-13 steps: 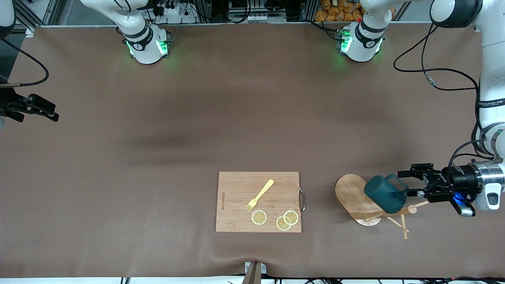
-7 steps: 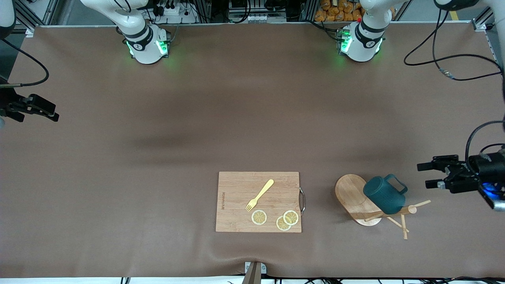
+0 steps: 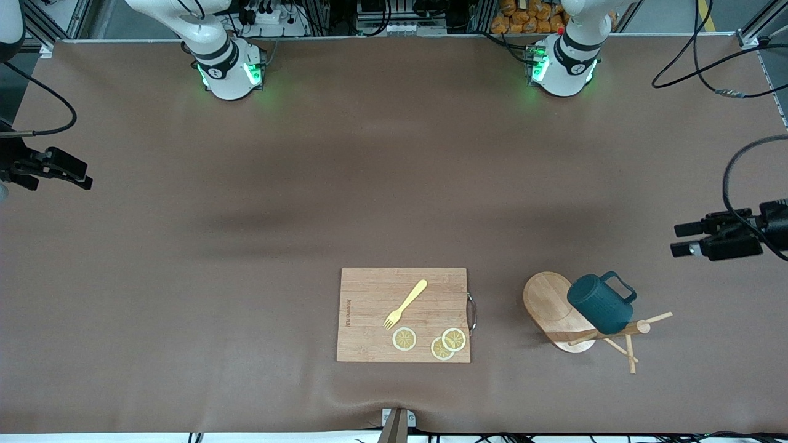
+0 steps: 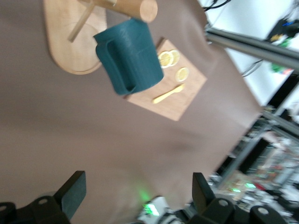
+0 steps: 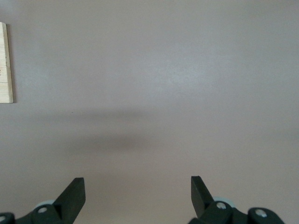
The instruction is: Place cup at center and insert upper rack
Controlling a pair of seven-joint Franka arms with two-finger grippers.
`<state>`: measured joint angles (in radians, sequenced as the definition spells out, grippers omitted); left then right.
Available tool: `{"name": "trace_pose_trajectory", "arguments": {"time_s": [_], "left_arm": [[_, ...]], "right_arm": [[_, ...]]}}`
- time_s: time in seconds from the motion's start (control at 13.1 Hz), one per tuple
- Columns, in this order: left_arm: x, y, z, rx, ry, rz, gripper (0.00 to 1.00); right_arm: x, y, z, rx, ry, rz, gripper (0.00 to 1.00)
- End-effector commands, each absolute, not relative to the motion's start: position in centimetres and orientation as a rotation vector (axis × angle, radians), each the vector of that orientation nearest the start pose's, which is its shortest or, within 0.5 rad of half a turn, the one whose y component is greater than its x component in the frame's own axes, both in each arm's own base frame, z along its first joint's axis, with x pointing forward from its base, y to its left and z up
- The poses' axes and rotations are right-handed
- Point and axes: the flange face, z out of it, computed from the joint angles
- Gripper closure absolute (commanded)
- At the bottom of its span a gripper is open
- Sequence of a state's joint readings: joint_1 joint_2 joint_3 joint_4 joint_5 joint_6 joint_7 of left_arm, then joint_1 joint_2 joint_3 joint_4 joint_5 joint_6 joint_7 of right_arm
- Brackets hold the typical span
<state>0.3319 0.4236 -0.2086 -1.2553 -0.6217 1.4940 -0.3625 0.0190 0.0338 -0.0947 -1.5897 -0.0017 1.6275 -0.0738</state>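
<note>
— Over the bare brown mat at the left arm's end of the table, how was the left gripper (image 3: pixel 686 239) seen?

— Its black, blocky fingers (image 4: pixel 74 191) were spread wide with nothing between them, held in the air, well apart from the cup (image 3: pixel 600 303).

— And the cup itself?

— It was found hung on the upper rack (image 3: pixel 569 314), tilted, its dark teal ribbed wall and loop handle shown clearly. The rack was made of light wood: an oval flat base, a round post and thin crossing pegs. It stood toward the left arm's end of the table, beside the cutting board (image 3: pixel 375 344).

— What was laid on that board?

— A slim yellow fork (image 3: pixel 405 304) and three round lemon slices (image 3: pixel 404 339) were set on the rectangular, grained wooden surface; a metal handle was fixed at the edge facing the rack.

— The right gripper (image 3: pixel 75 175)?

— It was kept waiting over the mat at the right arm's end, its dark fingers (image 5: pixel 74 196) parted and empty above the smooth cloth.
</note>
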Motion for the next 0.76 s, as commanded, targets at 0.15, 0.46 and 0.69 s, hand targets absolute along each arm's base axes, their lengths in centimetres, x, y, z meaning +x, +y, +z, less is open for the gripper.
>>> {"name": "trace_pose_trajectory", "arguments": {"time_s": [0.15,0.46,0.69], "left_arm": [[63.1,-1.0,57.7,2.731,0.439,-0.239,0.00],[60.5,-4.5,60.5,2.976,0.341,-0.146,0.00],[58.3,-5.8,62.5,3.073,0.279,-0.076,0.00]], "right_arm": [[56.4,-4.8,60.3,-3.156,-0.004,-0.013,0.00],[56.3,-4.8,60.1,-3.156,-0.004,-0.010,0.00],[56.4,-4.8,60.0,-3.156,-0.004,-0.006,0.00]]}}
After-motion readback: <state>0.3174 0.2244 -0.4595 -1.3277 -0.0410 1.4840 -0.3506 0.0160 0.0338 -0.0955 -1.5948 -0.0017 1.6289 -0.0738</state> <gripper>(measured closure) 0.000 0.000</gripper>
